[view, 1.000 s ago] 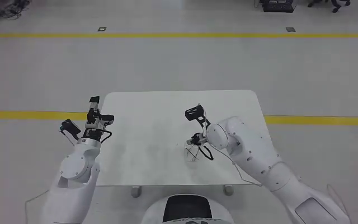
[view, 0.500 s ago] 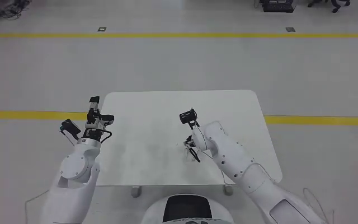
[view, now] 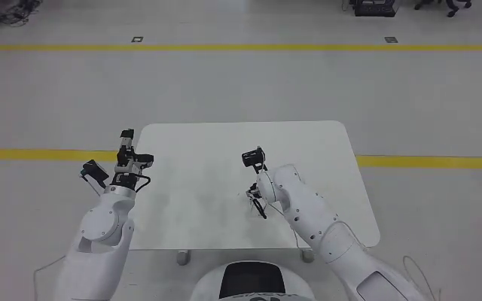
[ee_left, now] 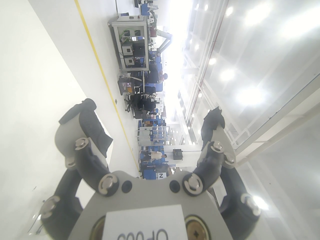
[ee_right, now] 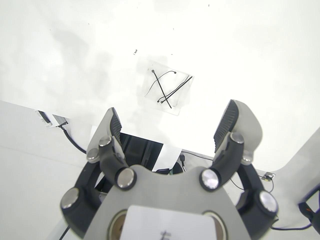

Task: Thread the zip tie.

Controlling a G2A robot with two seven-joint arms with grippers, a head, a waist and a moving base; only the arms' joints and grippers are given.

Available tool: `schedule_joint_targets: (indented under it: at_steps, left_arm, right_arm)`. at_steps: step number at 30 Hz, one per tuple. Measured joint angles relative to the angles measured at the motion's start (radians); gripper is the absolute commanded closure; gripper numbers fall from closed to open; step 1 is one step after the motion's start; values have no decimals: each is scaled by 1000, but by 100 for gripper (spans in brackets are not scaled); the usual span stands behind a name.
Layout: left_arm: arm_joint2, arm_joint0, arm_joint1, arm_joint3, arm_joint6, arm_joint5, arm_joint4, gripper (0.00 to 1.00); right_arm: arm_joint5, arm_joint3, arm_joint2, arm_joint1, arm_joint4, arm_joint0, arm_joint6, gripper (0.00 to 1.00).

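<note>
White bench [view: 196, 150], yellow-lined floor [view: 226, 83]. Thin black zip ties [ee_right: 162, 89] crossed on clear sheet [ee_right: 172, 82]. Left gripper [ee_left: 150, 111], right gripper [ee_right: 172, 112]: fingers apart.

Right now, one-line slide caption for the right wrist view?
Open right end effector hovers over the white table, aimed at black zip ties crossed on a clear square sheet.

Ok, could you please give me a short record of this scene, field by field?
surface: white table
task items: several black zip ties, loose and crossing one another
support: clear sheet lying flat on the table, under the zip ties
right arm: right gripper open and empty, above the table, facing the zip ties
left arm: left gripper open and empty, beside the table's edge, facing the room
progress: nothing picked up yet
</note>
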Motion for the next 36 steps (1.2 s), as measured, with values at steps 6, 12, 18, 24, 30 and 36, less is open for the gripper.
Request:
schedule_joint_targets:
  at_steps: [6, 12, 18, 24, 30, 36]
  left_arm:
    - [0, 0, 0, 0, 0, 0, 0, 0]
    - [0, 0, 0, 0, 0, 0, 0, 0]
    - [0, 0, 0, 0, 0, 0, 0, 0]
    - [0, 0, 0, 0, 0, 0, 0, 0]
    - [0, 0, 0, 0, 0, 0, 0, 0]
    - [0, 0, 0, 0, 0, 0, 0, 0]
  right_arm:
    - [0, 76, 35, -45, -52, -7, -16, 0]
    - [0, 163, 56, -114, -73, 5, -11, 0]
    - [-13, 183, 35, -142, -67, 4, -36, 0]
    - [-25, 182, 39, -141, -63, 3, -38, 0]
    - [-25, 182, 39, -141, -63, 3, -38, 0]
    - [-185, 185, 88, -123, 0, -25, -101, 0]
